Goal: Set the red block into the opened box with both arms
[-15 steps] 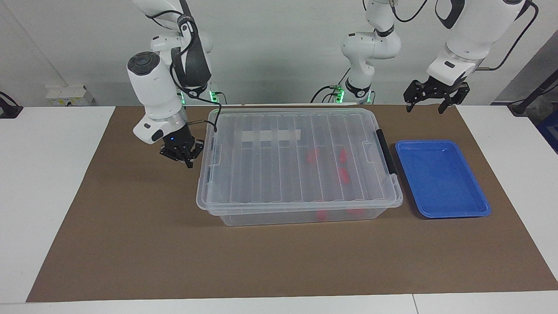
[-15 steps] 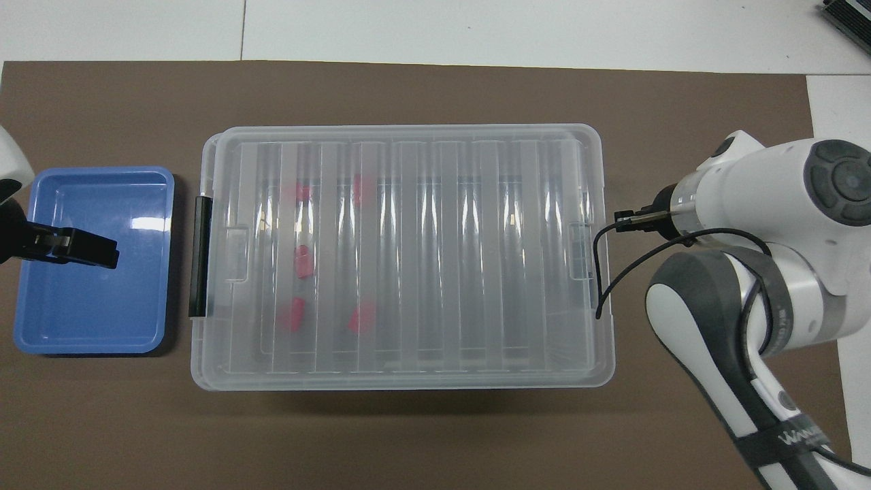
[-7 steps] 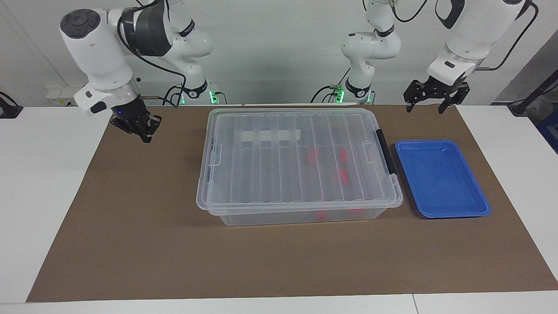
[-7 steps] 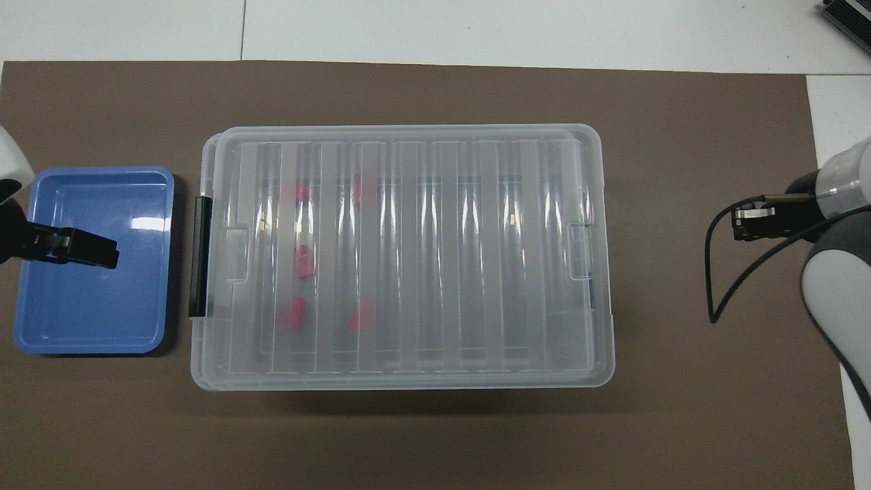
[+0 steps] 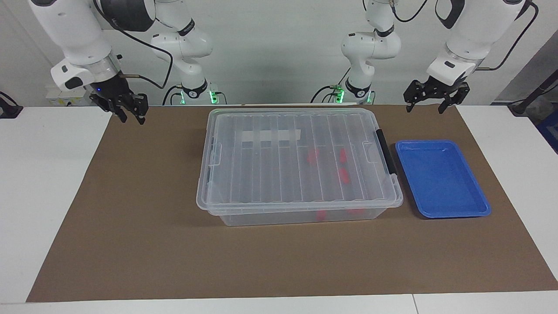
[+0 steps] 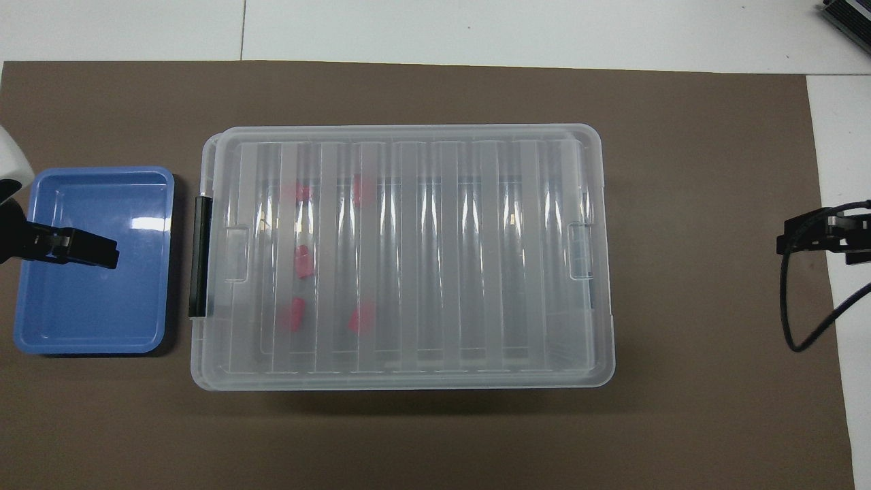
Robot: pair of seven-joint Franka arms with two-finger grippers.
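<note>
Box point(image 5: 261, 152) sits mid-mat with its ribbed clear lid on and flat, so it is not open at this moment. Its long axis runs from one arm's end of the table to the other. The black handle point(image 5: 386, 152) is on the short side toward the left arm's end.

Red blocks point(image 5: 312, 156) are all inside the box, seen through the lid, five or so. They cluster in the half toward the left arm's end, some nearer the robots and some farther. No red block is outside the box. Blue tray point(image 5: 436, 174), just beside the handle side, has nothing in it.

Left gripper point(image 5: 429, 104) hangs raised at the left arm's end, above the tray's area and well apart from the box. Its jaws are wide and hold nothing.

Right gripper point(image 5: 133, 115) hangs raised over the middle of the mat's edge at the right arm's end, well apart from the box. Its fingers look spread, with nothing between them.

Key relation: the blocks lie below and inward from the left gripper's side, so the left arm is the nearer one. The lid stands between both sets of jaws and every block.

Judgement: either the placing is done or the lid must come off first.
</note>
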